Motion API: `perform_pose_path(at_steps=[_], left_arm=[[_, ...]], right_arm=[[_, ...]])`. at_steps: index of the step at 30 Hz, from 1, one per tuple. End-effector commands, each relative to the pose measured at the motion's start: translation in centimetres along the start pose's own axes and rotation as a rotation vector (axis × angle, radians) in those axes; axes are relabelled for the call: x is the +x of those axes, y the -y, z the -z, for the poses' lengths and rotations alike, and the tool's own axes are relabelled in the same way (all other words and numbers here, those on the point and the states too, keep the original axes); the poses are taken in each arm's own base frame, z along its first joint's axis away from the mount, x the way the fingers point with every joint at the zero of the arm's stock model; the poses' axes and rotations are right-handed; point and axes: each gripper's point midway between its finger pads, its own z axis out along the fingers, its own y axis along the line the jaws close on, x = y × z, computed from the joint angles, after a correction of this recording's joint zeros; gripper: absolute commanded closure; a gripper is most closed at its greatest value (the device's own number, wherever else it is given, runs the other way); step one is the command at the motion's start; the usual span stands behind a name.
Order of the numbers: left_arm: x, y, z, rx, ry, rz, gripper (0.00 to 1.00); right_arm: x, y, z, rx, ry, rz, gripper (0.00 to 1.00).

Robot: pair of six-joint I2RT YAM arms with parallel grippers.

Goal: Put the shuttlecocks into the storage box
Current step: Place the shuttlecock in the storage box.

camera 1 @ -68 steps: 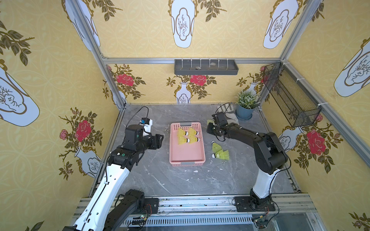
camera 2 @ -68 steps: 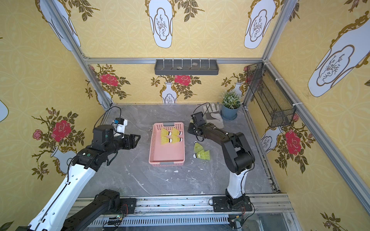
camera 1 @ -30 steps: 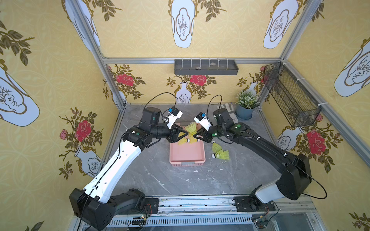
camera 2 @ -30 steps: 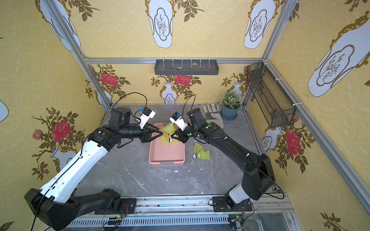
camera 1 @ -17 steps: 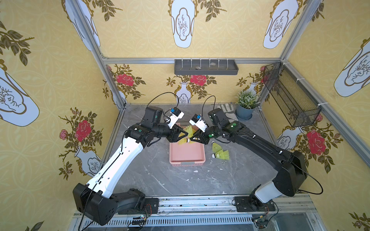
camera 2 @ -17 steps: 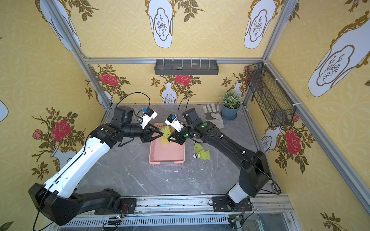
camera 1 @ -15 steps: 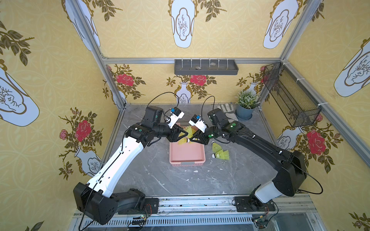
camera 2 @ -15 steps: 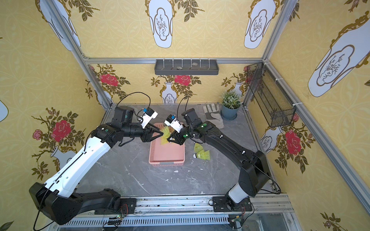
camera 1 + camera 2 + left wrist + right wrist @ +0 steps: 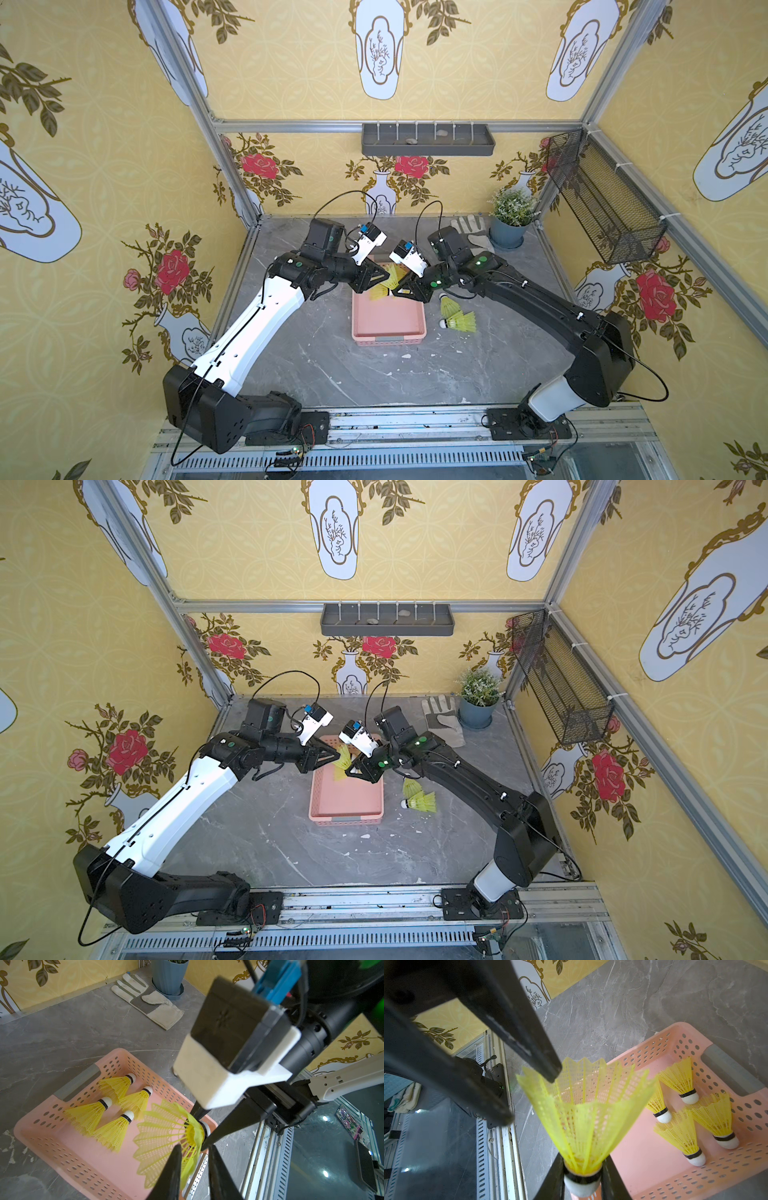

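2 shuttlecocks (image 9: 464, 322) lay on the table (image 9: 332, 374) beside the storage box (image 9: 388, 322). over it, the right gripper (image 9: 582, 1180) pinched the held shuttlecock (image 9: 164, 1136) by its tip. the left gripper (image 9: 194, 1150) had its jaws narrowed around the skirt, though i could not tell if they gripped. 4 boxed shuttlecocks (image 9: 133, 1099) lay at the far end.

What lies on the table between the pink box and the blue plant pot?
A white work glove lies flat on the table, close to the pot; the left wrist view shows it.
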Motion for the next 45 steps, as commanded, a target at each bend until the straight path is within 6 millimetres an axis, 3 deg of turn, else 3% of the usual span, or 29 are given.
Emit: perform_pose_path(at_steps=[1, 3, 6, 10, 20, 25, 30, 36, 45], left_arm=[[0.3, 0.1, -0.4, 0.015, -0.017, -0.004, 0.91], [0.4, 0.1, -0.5, 0.018, -0.022, -0.001, 1.00], [0.3, 0.1, -0.6, 0.021, -0.016, 0.007, 1.00], [-0.5, -0.8, -0.6, -0.033, 0.041, 0.064, 1.00], [-1.8, -2.9, -1.0, -0.082, 0.262, 0.344, 1.00], [0.1, -4.4, -2.2, -0.110, 0.270, 0.521, 1.00], [2.6, -4.6, -4.1, -0.155, 0.234, 0.612, 1.00], [5.3, -4.6, -6.2, -0.200, 0.208, 0.676, 1.00], [7.6, -5.1, -8.9, -0.242, 0.166, 0.729, 1.00]], right_arm=[[-0.3, 0.0, 0.0, 0.004, 0.008, 0.023, 0.73], [-0.2, 0.2, 0.0, 0.013, 0.007, 0.023, 0.71], [-0.2, 0.8, 0.1, 0.051, 0.012, 0.020, 0.63], [-0.3, 2.9, 0.7, 0.178, 0.047, 0.015, 0.42], [-0.9, 7.7, 6.7, 0.546, 0.260, -0.037, 0.40], [-0.4, 9.1, 9.6, 0.701, 0.332, -0.076, 0.38], [0.5, 9.8, 11.2, 0.771, 0.350, -0.101, 0.37], [1.0, 10.2, 12.0, 0.794, 0.364, -0.128, 0.37], [1.7, 10.2, 12.0, 0.795, 0.366, -0.152, 0.36]])
